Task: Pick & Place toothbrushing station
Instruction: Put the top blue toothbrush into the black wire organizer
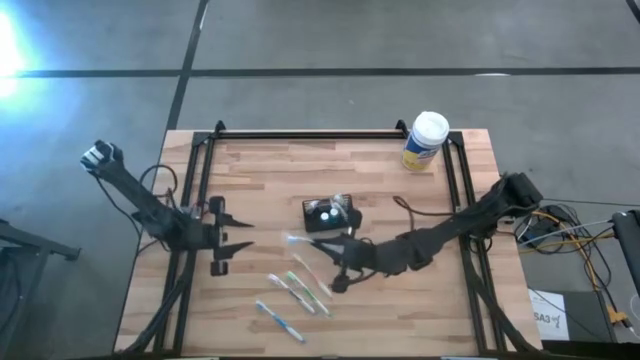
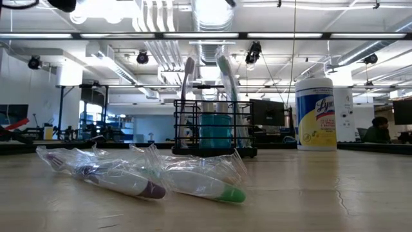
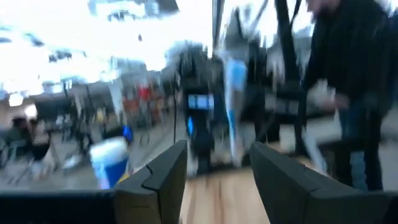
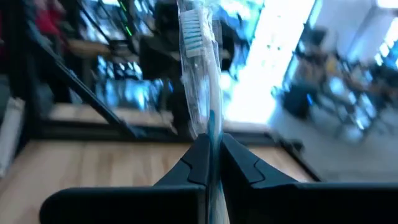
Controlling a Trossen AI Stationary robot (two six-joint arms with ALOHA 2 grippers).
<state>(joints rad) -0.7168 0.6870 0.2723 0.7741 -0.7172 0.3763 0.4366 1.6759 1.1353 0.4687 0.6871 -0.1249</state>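
Observation:
The toothbrushing station (image 1: 330, 213), a small black slotted holder, stands on its base mid-table. In the low view the station (image 2: 212, 125) holds two upright toothbrushes. My right gripper (image 1: 322, 244), just near of the station, is shut on a clear-wrapped toothbrush (image 4: 196, 68). My left gripper (image 1: 245, 235) hangs open at the table's left, pointing right, with nothing between its fingers (image 3: 165, 180). Several wrapped toothbrushes (image 1: 300, 285) lie flat on the table near the front. My right gripper pinches the wrapped toothbrush's handle (image 4: 210, 134) between its two fingers, coming about level from the table's right. The brush runs on past the fingertips, its bristle head (image 4: 191, 31) at the free end. It is lifted clear of the table.
A yellow canister with a white cap (image 1: 425, 140) stands at the far right. A black frame (image 1: 300, 135) runs along the table's far edge and sides. Wrapped toothbrushes (image 2: 148, 180) lie in front of the low camera. A person in dark clothes (image 3: 348, 74) stands beyond the table.

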